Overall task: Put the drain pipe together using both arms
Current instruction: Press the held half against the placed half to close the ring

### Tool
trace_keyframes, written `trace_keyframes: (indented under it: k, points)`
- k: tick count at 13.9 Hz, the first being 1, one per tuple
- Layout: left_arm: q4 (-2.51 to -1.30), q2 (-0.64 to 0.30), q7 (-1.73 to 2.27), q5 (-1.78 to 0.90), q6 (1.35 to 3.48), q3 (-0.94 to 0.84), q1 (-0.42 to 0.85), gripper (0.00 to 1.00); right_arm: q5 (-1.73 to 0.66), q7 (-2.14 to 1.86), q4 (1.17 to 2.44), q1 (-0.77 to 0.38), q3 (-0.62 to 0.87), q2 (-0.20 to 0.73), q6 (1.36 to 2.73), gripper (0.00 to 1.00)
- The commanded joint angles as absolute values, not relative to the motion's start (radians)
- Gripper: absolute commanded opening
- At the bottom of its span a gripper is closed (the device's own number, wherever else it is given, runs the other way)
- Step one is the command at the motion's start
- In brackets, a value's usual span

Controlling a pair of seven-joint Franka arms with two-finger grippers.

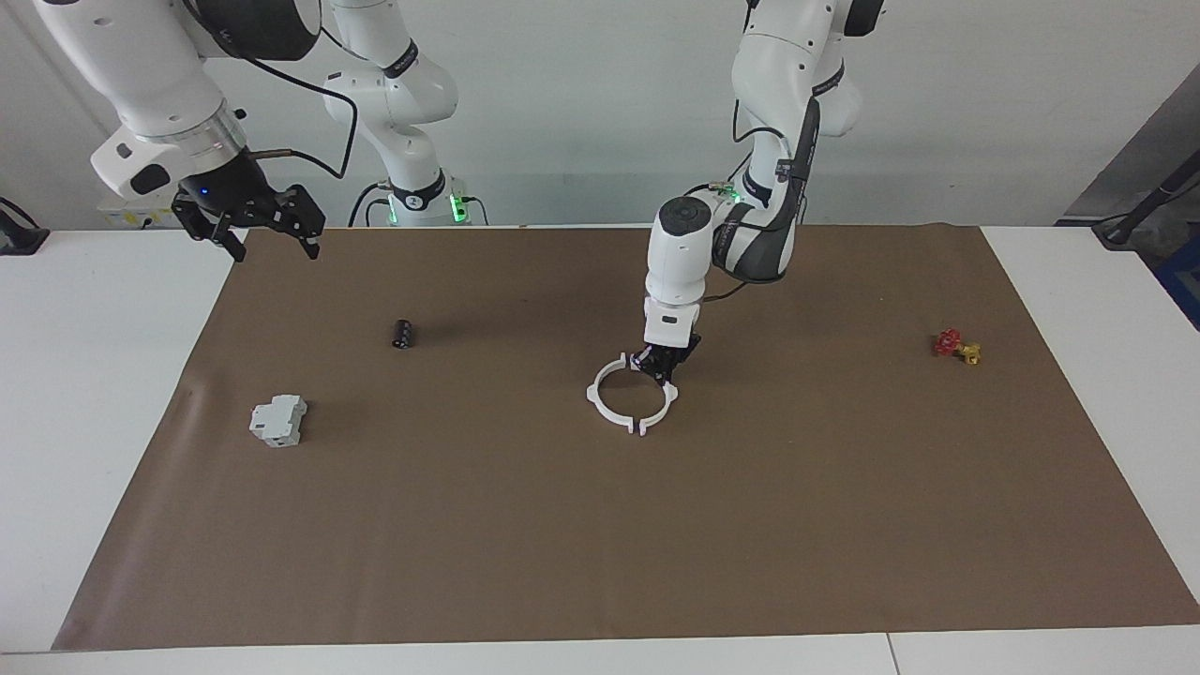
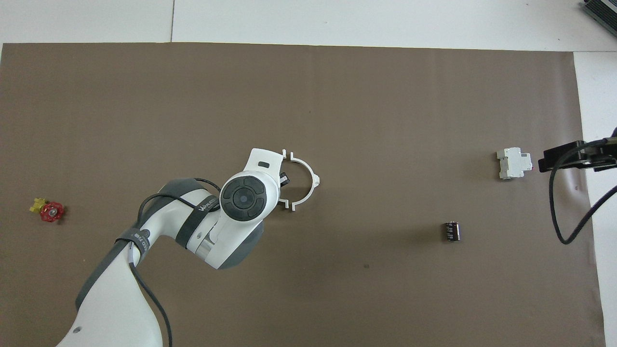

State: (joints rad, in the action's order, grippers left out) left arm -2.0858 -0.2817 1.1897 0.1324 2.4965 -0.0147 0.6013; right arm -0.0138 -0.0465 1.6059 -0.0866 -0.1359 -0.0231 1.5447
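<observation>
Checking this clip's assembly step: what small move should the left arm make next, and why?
Probably a last short push toward the right arm's end: the left gripper, shut on its half-ring, has the end tabs almost meeting the resting half-ring. The right gripper waits, open.

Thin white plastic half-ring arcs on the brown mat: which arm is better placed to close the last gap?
Probably the left. The left gripper is shut on one thin white plastic half-ring arc, beside the other arc. The right gripper waits open above the mat's side edge.
</observation>
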Motion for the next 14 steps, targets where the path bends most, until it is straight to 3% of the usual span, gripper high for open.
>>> trace_keyframes:
  k: [1,14]
  points:
    - [-2.065,-0.295,1.235,0.169,2.474,0.006,0.629,0.0,-0.028,-0.034,1.606,-0.084,-0.133,-0.025,1.54,1.0]
    - [-2.063,-0.302,1.236,0.19,2.471,0.006,0.644,0.0,-0.028,-0.032,1.606,-0.084,-0.133,-0.025,1.54,1.0]
